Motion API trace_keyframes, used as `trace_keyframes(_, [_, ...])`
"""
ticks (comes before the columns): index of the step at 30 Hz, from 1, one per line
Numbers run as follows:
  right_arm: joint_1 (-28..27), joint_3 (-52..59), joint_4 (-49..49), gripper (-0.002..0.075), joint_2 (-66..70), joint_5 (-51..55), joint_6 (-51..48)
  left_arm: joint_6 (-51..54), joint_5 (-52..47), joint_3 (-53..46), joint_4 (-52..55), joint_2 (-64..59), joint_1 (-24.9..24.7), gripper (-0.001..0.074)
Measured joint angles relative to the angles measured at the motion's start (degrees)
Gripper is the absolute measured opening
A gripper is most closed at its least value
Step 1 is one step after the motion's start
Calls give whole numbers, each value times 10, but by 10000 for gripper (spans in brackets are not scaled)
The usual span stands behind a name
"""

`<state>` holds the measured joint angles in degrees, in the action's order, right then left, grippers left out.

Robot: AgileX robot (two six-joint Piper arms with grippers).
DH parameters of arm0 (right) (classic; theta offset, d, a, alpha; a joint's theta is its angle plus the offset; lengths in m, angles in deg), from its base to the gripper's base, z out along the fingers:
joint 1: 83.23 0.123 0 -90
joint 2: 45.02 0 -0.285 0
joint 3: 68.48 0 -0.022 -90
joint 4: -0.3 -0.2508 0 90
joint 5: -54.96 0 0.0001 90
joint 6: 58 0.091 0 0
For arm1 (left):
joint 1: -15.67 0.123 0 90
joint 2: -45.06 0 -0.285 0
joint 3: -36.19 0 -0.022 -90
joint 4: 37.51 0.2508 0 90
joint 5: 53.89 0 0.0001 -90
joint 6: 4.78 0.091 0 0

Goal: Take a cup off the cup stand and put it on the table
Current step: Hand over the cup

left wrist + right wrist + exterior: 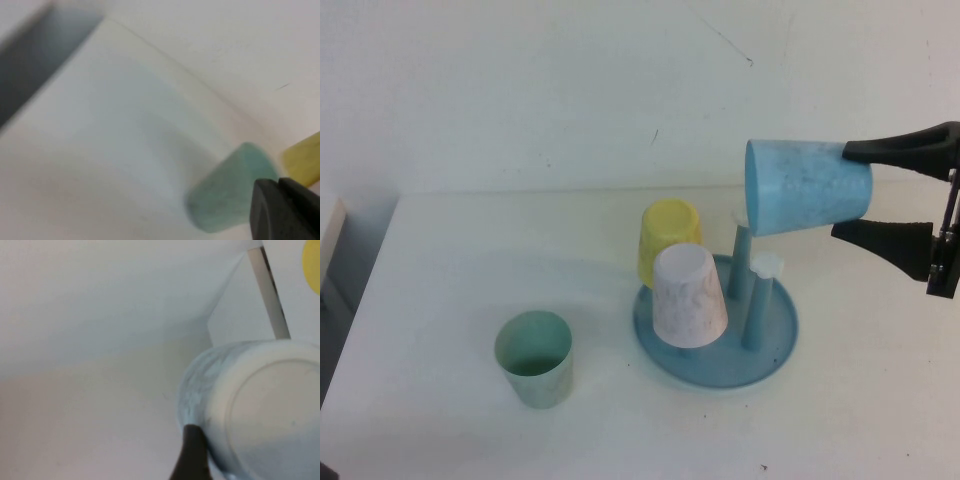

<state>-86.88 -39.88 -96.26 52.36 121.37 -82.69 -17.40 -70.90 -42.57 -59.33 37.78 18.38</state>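
My right gripper (840, 192) is shut on the light blue speckled cup (805, 188), held on its side in the air with its mouth facing left, above the right part of the cup stand (720, 375). In the right wrist view the cup's base (260, 405) fills the lower corner with one dark finger (192, 455) pressed on its wall. The stand is a round blue-grey tray with two bare pegs (758, 305). My left gripper (282, 210) does not show in the high view; in its wrist view its dark fingers lie close together near the pale green cup (225, 195).
A pinkish-white marbled cup (688, 295) and a yellow cup (668, 240) sit upside down on the stand's left side. A pale green cup (534, 358) stands upright on the white table (440, 300) at the front left. The table's left edge borders a dark gap.
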Motion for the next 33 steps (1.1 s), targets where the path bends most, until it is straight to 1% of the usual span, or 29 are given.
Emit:
trace_keyframes(2, [0,0,0,535,0,0,-9,-44,7,0,-125,0,0,-3])
trace_keyframes(3, [0,0,0,535,0,0,-14,-43,13,0,-160,0,0,-3])
trace_keyframes(7, [0,0,4,535,0,0,-29,-13,49,0,-195,0,0,-3])
trace_keyframes(11, [0,0,8,535,0,0,-47,-13,94,0,-244,0,0,-3])
trace_keyframes(13, [0,0,9,535,0,0,-52,-7,92,0,-264,0,0,-3])
trace_keyframes(15, [0,0,10,535,0,0,-61,21,67,0,-282,0,0,-3])
trace_keyframes(19, [0,0,12,535,0,0,-99,155,-16,6,-337,0,0,-3])
trace_keyframes(21, [0,0,12,535,0,0,-119,243,-40,20,-388,-9,0,-3])
trace_keyframes(24, [0,0,12,535,0,0,-140,380,-72,39,-507,-51,0,-3])
trace_keyframes(26, [0,0,17,535,0,0,-146,475,-95,50,-602,-98,0,-3])
trace_keyframes(29, [0,0,29,535,0,0,-148,618,-139,73,-704,-185,0,-3])
trace_keyframes(31, [0,0,35,535,0,0,-148,709,-175,93,-729,-243,0,-3])
trace_keyframes(33, [0,0,40,535,0,0,-148,776,-225,118,-739,-303,0,-2])
